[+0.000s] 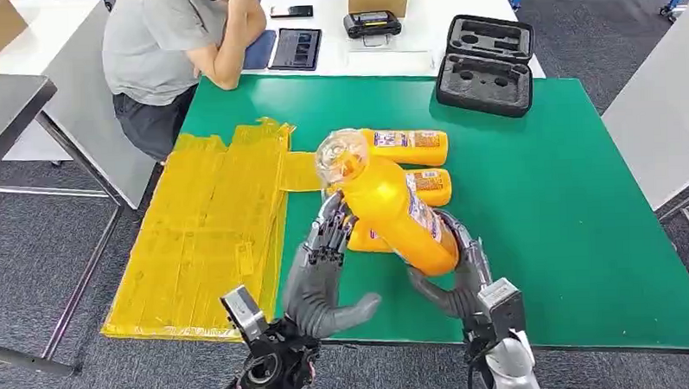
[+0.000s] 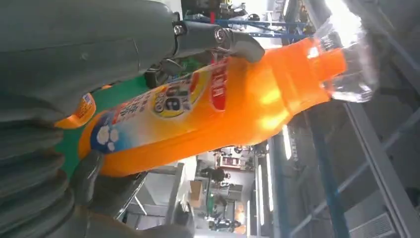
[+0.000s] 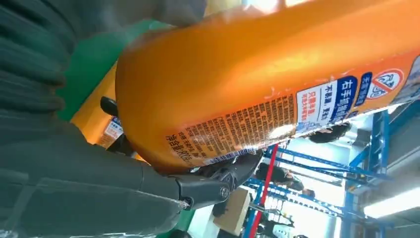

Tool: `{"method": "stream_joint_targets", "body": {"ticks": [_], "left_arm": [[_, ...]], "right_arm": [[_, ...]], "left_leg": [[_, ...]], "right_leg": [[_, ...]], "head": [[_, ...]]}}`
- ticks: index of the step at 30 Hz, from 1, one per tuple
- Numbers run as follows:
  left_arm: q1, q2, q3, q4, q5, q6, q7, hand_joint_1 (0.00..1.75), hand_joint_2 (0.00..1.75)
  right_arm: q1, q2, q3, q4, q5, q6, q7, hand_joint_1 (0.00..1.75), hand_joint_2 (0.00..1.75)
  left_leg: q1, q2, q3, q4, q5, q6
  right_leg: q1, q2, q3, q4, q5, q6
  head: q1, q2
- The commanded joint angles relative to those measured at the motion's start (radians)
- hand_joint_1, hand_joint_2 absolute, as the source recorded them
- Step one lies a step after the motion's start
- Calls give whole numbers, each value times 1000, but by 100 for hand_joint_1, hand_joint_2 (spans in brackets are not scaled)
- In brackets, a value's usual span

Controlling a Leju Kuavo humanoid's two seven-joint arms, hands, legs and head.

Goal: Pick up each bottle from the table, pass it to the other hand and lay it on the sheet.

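Glossy orange plastic on the held bottle (image 1: 400,217), with a clear, shiny cap (image 1: 340,154) and a smooth printed label (image 3: 317,106). Matt green on the worktop (image 1: 566,195). Thin, creased, translucent yellow film for the sheet (image 1: 204,230). Dull grey ribbed covering and bare metal on the right hand (image 1: 461,281).

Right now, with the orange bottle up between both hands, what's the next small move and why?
Probably close the left hand around the bottle before the right hand lets go. The right hand cradles the bottle's base from below, while the left hand's fingers only lie flat against its side, thumb apart. The yellow sheet lies on the left hand's side, so the handover comes first.
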Motion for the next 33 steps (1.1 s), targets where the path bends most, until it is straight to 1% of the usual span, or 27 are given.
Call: {"method": "stream_joint_targets", "body": {"ticks": [1, 3, 7, 8, 9, 13, 15, 16, 17, 18, 22, 23, 24, 25, 27, 28, 29, 31, 32, 33], "left_arm": [[-45, -5, -33, 97, 1, 22, 3, 0, 175], [-50, -8, -25, 104, 3, 34, 3, 0, 175], [-49, -22, 40, 98, 12, 77, 3, 0, 175], [-47, -24, 52, 93, 14, 82, 3, 0, 175], [-40, -30, 80, 79, 24, 79, 3, 0, 175], [-20, -53, 152, 58, 33, 69, 3, 0, 175], [-18, -55, 158, 55, 33, 70, 3, 0, 175], [-18, -55, 158, 55, 33, 70, 3, 0, 175], [-18, -55, 158, 55, 33, 70, 3, 0, 175], [-18, -55, 158, 55, 33, 70, 3, 0, 175], [-18, -55, 158, 55, 33, 70, 3, 0, 175], [-18, -55, 158, 55, 33, 70, 3, 0, 175], [-18, -55, 158, 55, 33, 70, 3, 0, 175], [-18, -55, 158, 55, 33, 70, 3, 0, 175], [-18, -61, 169, 58, 36, 74, 3, 0, 175], [-18, -65, 183, 59, 36, 73, 3, 0, 175], [-19, -64, 185, 55, 31, 76, 3, 0, 175], [-21, -63, 186, 56, 30, 78, 3, 0, 175], [-21, -63, 186, 56, 30, 78, 3, 0, 175], [-19, -61, 182, 54, 26, 80, 3, 0, 175]], "right_arm": [[6, 2, 45, -49, 41, -12, 4, 175, 175], [15, 6, 63, -70, 60, -19, 3, 175, 175], [9, 2, 100, -68, 69, -27, 4, 175, 175], [7, 2, 100, -65, 70, -32, 2, 175, 175], [6, 3, 100, -60, 69, -34, 1, 175, 175], [-12, 11, 101, -34, 70, -35, -11, 175, 175], [-13, 12, 101, -33, 70, -35, -11, 175, 175], [-13, 12, 101, -33, 70, -35, -11, 175, 175], [-13, 12, 101, -33, 70, -35, -11, 175, 175], [-13, 12, 101, -33, 70, -35, -11, 175, 175], [-13, 12, 101, -33, 70, -35, -11, 175, 175], [-13, 12, 101, -33, 70, -35, -11, 175, 175], [-13, 12, 101, -33, 70, -35, -11, 175, 175], [-13, 12, 101, -33, 70, -35, -11, 175, 175], [-12, 12, 104, -36, 70, -34, -13, 175, 175], [-13, 13, 110, -37, 73, -33, -16, 175, 175], [-14, 13, 113, -37, 74, -33, -17, 175, 175], [-15, 12, 116, -37, 74, -33, -17, 175, 175], [-15, 12, 116, -37, 74, -33, -17, 175, 175], [-24, 12, 116, -25, 74, -36, -22, 175, 175]], "left_leg": [[0, 0, 2, -1, -1, -1], [0, 0, 7, -1, -3, -2], [0, 1, 2, -1, -1, -1], [1, 2, 6, -1, -3, -2], [0, 1, 4, 0, -2, -1], [0, 2, 6, 0, -3, -2], [0, 2, 2, 0, -1, -1], [0, 3, 8, 0, -4, -2], [0, 1, 3, 0, -1, -1], [1, 2, 6, 0, -3, -1], [0, 1, 2, 0, -1, -1], [1, 2, 8, -1, -4, -2], [0, 2, 4, -1, -2, -1], [1, 2, 7, 0, -3, -2], [0, 1, 4, 0, -2, -1], [0, 2, 10, 0, -5, -2], [0, 2, 3, 0, -2, -1], [1, 3, 8, 0, -4, -2], [0, 1, 2, 0, -1, -1], [0, 2, 5, 0, -2, -1]], "right_leg": [[0, 0, 2, 0, -1, -1], [0, 0, 7, -1, -3, -2], [0, 1, 2, 0, -1, -1], [1, 2, 5, -1, -2, -2], [0, 1, 3, 0, -1, -1], [0, 3, 5, 0, -2, -2], [0, 2, 2, 0, -1, -1], [1, 3, 7, -1, -3, -2], [0, 1, 3, -1, -1, -1], [1, 2, 6, -1, -2, -2], [0, 1, 2, -1, 0, -1], [1, 2, 8, -1, -3, -2], [0, 2, 4, -1, -2, -1], [1, 2, 7, -1, -3, -2], [0, 1, 4, 0, -1, -1], [1, 3, 9, 0, -4, -3], [0, 2, 3, 0, -1, -1], [1, 3, 7, -1, -3, -2], [0, 1, 2, 0, -1, -1], [1, 2, 4, 0, -2, -2]], "head": [[0, 0], [0, 0], [0, 0], [0, 0], [0, 0], [0, 0], [0, 0], [0, 0], [0, 0], [0, 0], [0, 0], [0, 0], [0, 0], [0, 0], [0, 0], [0, 0], [0, 0], [0, 0], [0, 0], [0, 0]]}}
